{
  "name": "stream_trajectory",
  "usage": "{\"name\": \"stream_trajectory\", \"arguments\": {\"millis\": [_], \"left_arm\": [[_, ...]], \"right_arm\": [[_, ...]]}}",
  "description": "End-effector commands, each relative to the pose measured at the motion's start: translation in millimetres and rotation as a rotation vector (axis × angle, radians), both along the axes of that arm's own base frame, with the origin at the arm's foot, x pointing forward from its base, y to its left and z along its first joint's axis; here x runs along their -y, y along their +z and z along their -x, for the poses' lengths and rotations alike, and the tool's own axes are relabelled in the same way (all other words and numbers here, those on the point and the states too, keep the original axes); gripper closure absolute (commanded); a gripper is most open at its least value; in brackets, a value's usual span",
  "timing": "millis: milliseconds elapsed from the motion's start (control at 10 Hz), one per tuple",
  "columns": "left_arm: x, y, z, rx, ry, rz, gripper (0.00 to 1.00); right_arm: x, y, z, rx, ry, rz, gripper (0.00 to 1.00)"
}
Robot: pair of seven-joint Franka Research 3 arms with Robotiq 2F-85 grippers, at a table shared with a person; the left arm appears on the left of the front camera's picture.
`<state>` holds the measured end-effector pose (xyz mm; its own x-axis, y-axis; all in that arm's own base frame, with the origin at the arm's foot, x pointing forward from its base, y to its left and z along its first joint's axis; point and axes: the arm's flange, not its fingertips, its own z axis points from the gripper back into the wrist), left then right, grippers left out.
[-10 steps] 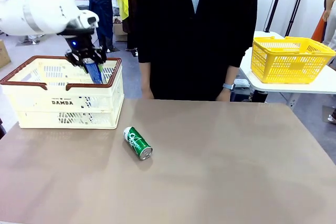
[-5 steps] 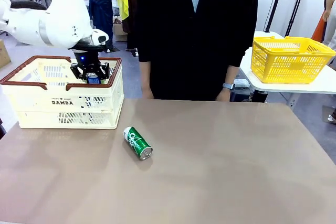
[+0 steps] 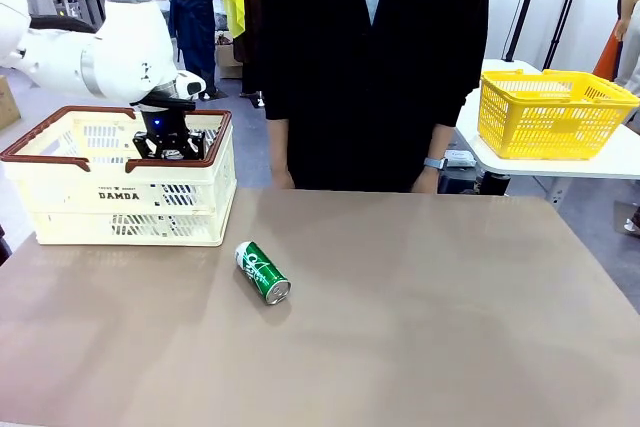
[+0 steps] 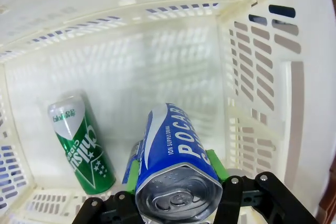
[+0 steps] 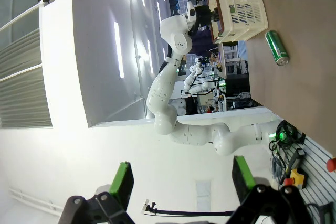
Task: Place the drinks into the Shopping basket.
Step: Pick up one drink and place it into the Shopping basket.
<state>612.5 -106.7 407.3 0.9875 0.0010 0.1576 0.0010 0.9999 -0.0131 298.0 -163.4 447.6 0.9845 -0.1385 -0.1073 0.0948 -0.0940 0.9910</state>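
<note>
Reaching down inside the Shopping basket [image 3: 120,192], the left gripper [image 4: 176,192] was clamped about the blue can [image 4: 176,166], its green pads pressed to either side of the can near its silver top end, with the can hanging base-down toward the basket floor. Lying on that floor, just beside the blue can, was a green can [image 4: 81,145] with white lettering. A second green can [image 3: 262,272] lay on its side on the table [image 3: 450,317], near the basket's front corner and apart from it. Held high and well away from the work, the right gripper [image 5: 178,182] stood with its jaws spread wide and nothing between them. Risk, as judged: if released while tilted, the blue can could topple onto the green can beside it or roll against the perforated wall; the can on the table, being round and on its side, could roll if nudged
</note>
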Motion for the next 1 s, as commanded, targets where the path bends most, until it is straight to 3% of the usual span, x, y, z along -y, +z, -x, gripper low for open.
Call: {"name": "stream_trajectory", "arguments": {"millis": [0,100,600,900], "left_arm": [[-3,7,-7,-0.013,0.032,0.007,0.52],[-3,7,-7,-0.020,0.033,0.005,0.00],[-14,24,-3,-0.004,0.041,0.049,0.00],[-40,100,39,0.059,0.006,0.200,0.00]], "right_arm": [[0,7,0,-0.017,-0.001,-0.013,0.00],[0,7,0,-0.017,-0.001,-0.013,0.00],[0,7,0,-0.017,-0.001,-0.013,0.00],[0,7,0,-0.017,-0.001,-0.013,0.00]]}}
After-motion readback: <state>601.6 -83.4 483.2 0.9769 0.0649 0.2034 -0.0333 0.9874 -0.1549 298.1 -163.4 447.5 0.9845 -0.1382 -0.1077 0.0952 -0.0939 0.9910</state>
